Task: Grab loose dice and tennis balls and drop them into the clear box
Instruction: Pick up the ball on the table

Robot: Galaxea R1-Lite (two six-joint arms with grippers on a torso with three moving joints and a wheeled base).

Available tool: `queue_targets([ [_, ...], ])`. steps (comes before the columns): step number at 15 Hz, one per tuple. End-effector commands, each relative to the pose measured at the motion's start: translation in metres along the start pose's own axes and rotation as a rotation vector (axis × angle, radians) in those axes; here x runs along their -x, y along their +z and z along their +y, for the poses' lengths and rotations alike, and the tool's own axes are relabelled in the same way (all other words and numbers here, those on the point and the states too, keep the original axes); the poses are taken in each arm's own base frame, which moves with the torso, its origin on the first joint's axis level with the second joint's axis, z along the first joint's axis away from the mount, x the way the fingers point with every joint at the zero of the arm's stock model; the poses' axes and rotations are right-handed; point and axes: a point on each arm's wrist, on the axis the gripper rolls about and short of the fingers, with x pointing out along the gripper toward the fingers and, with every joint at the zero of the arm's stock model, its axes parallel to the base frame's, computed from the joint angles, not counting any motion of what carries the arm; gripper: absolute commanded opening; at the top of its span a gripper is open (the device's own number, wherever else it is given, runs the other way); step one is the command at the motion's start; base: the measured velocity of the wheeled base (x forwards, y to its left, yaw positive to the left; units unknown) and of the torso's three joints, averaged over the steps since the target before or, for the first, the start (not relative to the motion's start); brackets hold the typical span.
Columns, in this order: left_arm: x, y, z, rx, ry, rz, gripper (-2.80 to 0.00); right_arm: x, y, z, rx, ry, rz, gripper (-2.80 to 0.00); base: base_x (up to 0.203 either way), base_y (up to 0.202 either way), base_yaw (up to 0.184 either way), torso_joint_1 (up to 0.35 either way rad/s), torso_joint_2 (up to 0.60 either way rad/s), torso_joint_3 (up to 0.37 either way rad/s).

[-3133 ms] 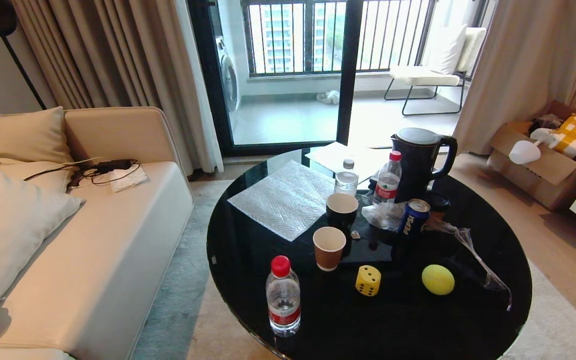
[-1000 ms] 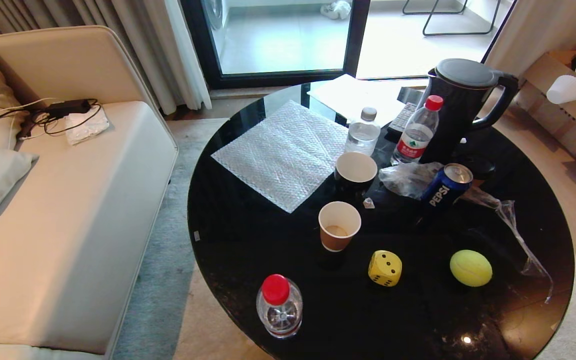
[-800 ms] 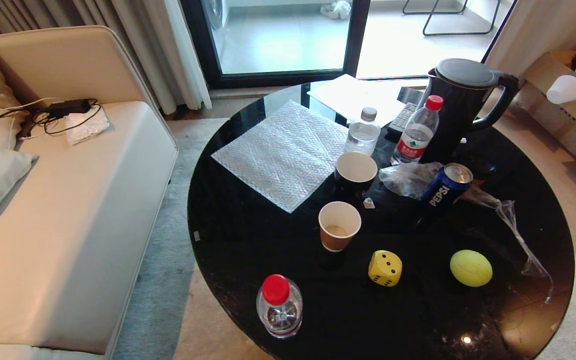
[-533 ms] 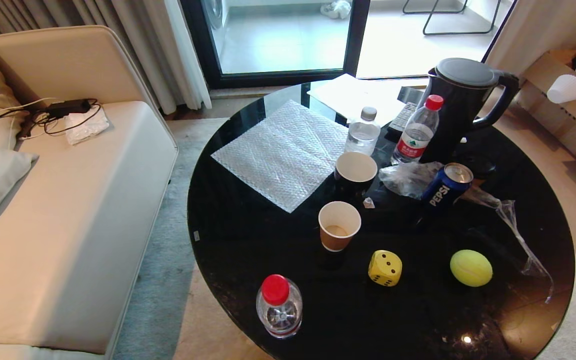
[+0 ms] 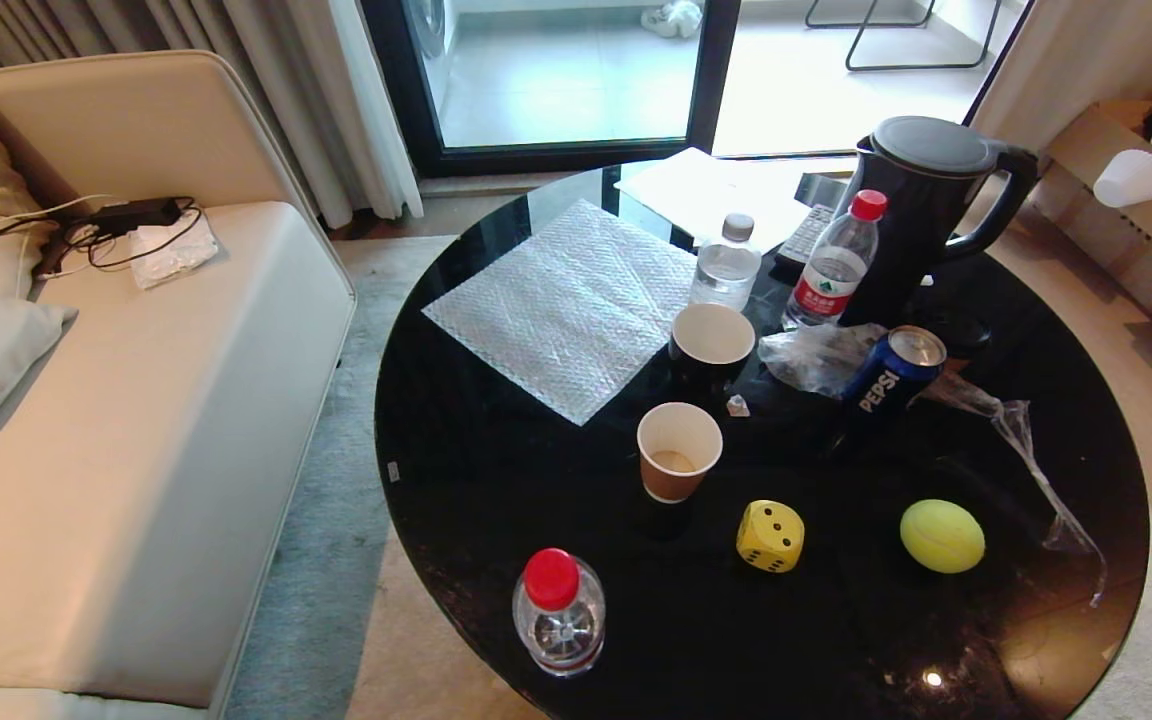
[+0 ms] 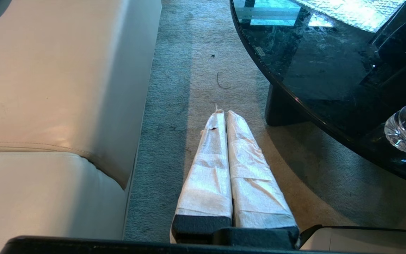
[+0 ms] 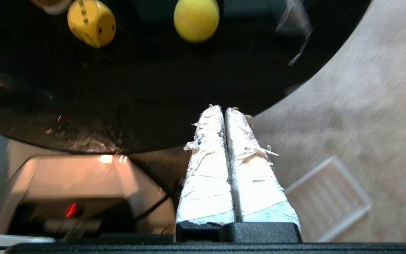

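The right gripper (image 7: 224, 108) has its two tape-wrapped fingers pressed together on nothing, and it hangs at the near rim of the table, with the carpet beneath it. The left gripper (image 6: 223, 112) is likewise clenched and empty, high over the carpet (image 6: 196, 70) between the sofa and the table's edge. Neither gripper shows in the head view.

The cream sofa (image 5: 136, 400) fills the left side, with a tangle of black cable on its seat. To its right stands the round black table (image 5: 496, 480). A sheet of bubble wrap (image 5: 566, 305) lies on the table's far left part. A black kettle (image 5: 921, 210) stands at the far right, with two water bottles just beside it. A third bottle (image 5: 558, 610), red-capped, stands near the table's near edge. A blue Pepsi can (image 5: 891, 375) leans by crumpled clear plastic. Two paper cups stand in the middle, the brown cup (image 5: 678, 450) nearer than the black one.

The yellow die (image 5: 770, 536) sits just right of the brown cup, apart from it. The tennis ball (image 5: 942, 536) rests further right, well apart from the die. Seen from the right wrist, the ribbed clear box stands on the floor.
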Motion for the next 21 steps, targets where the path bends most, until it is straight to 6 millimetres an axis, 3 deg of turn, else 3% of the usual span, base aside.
queue_targets([
  [1,0.000,0.000,0.000,0.000,0.000,0.001,-2.80,-0.030,0.022,0.000,-0.014,0.000,0.152,-2.80,0.000,0.000,0.000,0.000,0.00,0.000],
  [6,0.000,0.000,0.000,0.000,0.000,0.001,-2.80,-0.104,0.059,0.000,-0.017,0.004,0.252,-2.80,0.000,0.000,0.000,0.000,0.00,0.000],
  [9,0.000,0.000,0.000,0.000,0.000,0.000,-2.80,-0.129,0.076,0.000,0.000,0.010,0.222,-2.80,0.000,0.000,0.000,0.000,0.00,0.000],
  [12,0.000,0.000,0.000,0.000,0.000,0.000,-2.80,-0.177,0.081,-0.001,0.042,0.013,0.325,-2.80,0.000,0.000,0.000,0.000,0.00,0.000],
  [15,0.000,0.000,0.000,0.000,0.000,-0.002,-2.80,-0.198,0.084,-0.002,0.107,0.021,0.351,-2.80,0.000,0.000,0.000,0.000,0.00,0.000],
  [16,0.000,0.000,0.000,0.000,0.000,-0.002,-2.80,-0.200,0.084,-0.002,0.124,0.023,0.356,0.00,0.000,0.000,0.000,0.000,0.00,0.000],
  [19,0.000,0.000,0.000,0.000,0.000,-0.002,-2.80,-0.214,0.089,-0.001,0.147,0.037,0.372,0.00,0.000,0.000,0.000,0.000,0.00,0.000],
  [21,0.000,0.000,0.000,0.000,0.000,0.000,-2.80,-0.219,0.087,0.000,0.187,0.143,0.384,0.00,0.000,0.000,0.000,0.000,0.00,0.000],
])
